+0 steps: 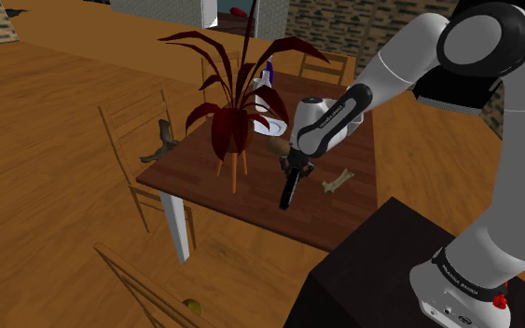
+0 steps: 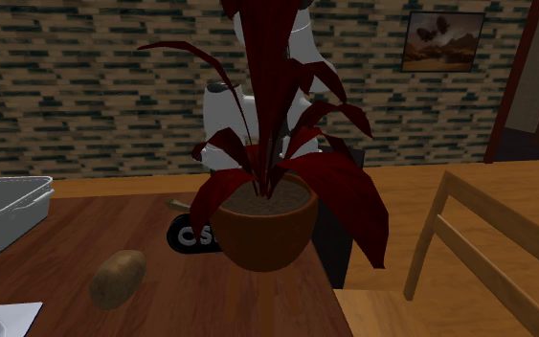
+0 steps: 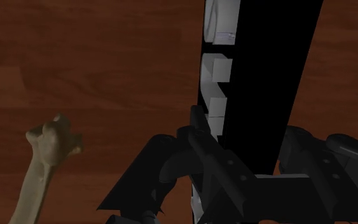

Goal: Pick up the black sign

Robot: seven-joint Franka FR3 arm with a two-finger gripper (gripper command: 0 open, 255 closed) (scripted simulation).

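The black sign [image 1: 287, 192] is a long flat slab with white letters on its face, held on edge over the brown table [image 1: 204, 177]. My gripper [image 1: 294, 170] is shut on its upper end. In the wrist view the sign [image 3: 260, 70] runs away from the hand, and the two fingers [image 3: 203, 143] clasp it from either side, my gripper [image 3: 247, 137] closed around it. In the second exterior view the sign's lettered end [image 2: 188, 235] peeks out behind the plant pot. Whether its lower end touches the table I cannot tell.
A potted plant [image 1: 231, 127] with dark red leaves stands close beside the sign. A potato [image 1: 275, 147], a pale bone [image 1: 338, 180], a dark figurine [image 1: 164, 140] and white dishes [image 1: 271, 114] also lie on the table. Wooden chairs [image 1: 139, 130] surround it.
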